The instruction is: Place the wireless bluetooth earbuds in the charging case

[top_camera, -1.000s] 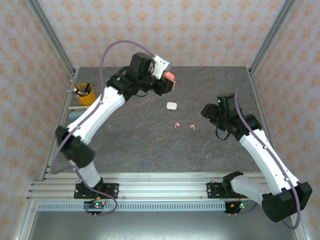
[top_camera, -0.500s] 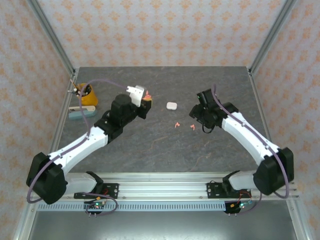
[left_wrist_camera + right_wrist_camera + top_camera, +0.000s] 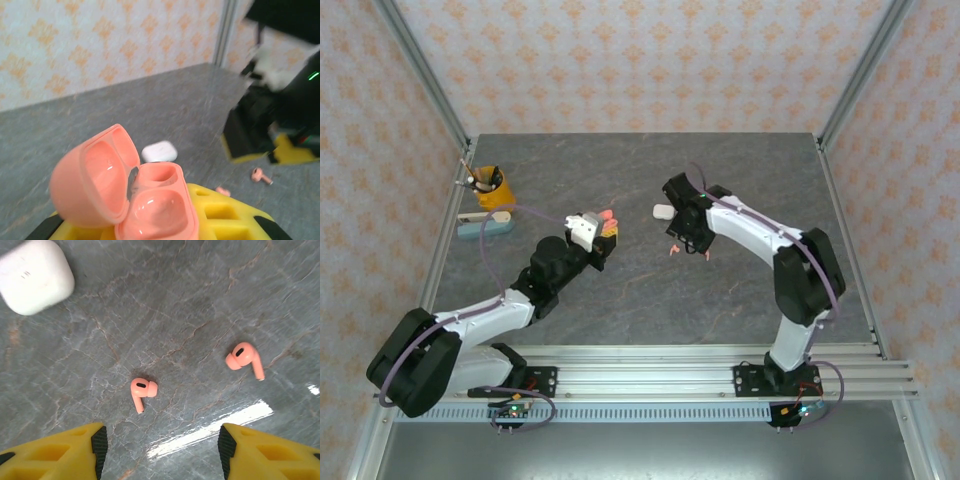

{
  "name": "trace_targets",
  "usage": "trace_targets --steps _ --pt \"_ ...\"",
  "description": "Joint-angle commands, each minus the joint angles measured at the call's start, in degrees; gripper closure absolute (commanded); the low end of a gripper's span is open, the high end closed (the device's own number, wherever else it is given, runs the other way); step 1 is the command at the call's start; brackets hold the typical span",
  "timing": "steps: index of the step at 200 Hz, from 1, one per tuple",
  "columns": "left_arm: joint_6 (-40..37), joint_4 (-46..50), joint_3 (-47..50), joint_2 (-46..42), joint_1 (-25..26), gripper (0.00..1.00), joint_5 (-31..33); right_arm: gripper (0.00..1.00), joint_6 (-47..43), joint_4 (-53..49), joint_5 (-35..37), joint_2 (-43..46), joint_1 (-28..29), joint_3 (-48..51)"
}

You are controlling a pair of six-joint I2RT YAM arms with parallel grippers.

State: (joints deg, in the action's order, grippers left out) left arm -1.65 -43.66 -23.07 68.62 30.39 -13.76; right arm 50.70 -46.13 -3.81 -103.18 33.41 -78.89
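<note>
My left gripper point(image 3: 603, 232) is shut on an open coral-pink charging case point(image 3: 155, 200), its lid point(image 3: 95, 177) hinged back and both wells empty. It is held above the table left of centre. Two coral-pink earbuds point(image 3: 142, 388) point(image 3: 243, 358) lie loose on the grey table, also seen from above point(image 3: 672, 250) point(image 3: 705, 255). My right gripper point(image 3: 161, 447) hovers open just over them, yellow fingertips point(image 3: 87, 447) apart, nothing between. A closed white case point(image 3: 36, 275) rests just beyond, at centre in the top view point(image 3: 663, 211).
A yellow cup with pens point(image 3: 492, 187) and a pale blue object point(image 3: 485, 224) sit at the table's left edge. Metal frame posts point(image 3: 420, 85) rise at the back corners. The right arm point(image 3: 760, 232) spans the right half of the table.
The left arm has pulled back from the far middle toward the near left, still carrying the open case. The right arm has swung left to stand over the two earbuds.
</note>
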Motion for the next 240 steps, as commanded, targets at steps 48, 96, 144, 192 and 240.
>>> trace_targets --steps 48,96,144,192,240 --pt "-1.69 -14.97 1.98 3.54 0.59 1.0 -8.78 0.38 5.02 -2.52 0.44 -6.44 1.39 -3.59" --pt "-0.99 -17.52 1.8 5.47 0.61 1.0 -8.66 0.38 6.47 0.06 -1.73 -8.57 1.57 -3.78" --pt "-0.29 -17.86 2.07 5.13 0.59 1.0 -7.51 0.39 6.35 0.78 -2.25 -11.09 1.57 -5.71" --pt "-0.06 -17.54 1.72 4.68 0.61 1.0 -7.71 0.42 5.9 0.77 -2.07 -13.56 1.57 -7.83" --pt "0.07 -16.65 1.36 3.27 0.63 1.0 -7.78 0.44 5.82 0.78 -2.17 -14.4 1.57 -8.08"
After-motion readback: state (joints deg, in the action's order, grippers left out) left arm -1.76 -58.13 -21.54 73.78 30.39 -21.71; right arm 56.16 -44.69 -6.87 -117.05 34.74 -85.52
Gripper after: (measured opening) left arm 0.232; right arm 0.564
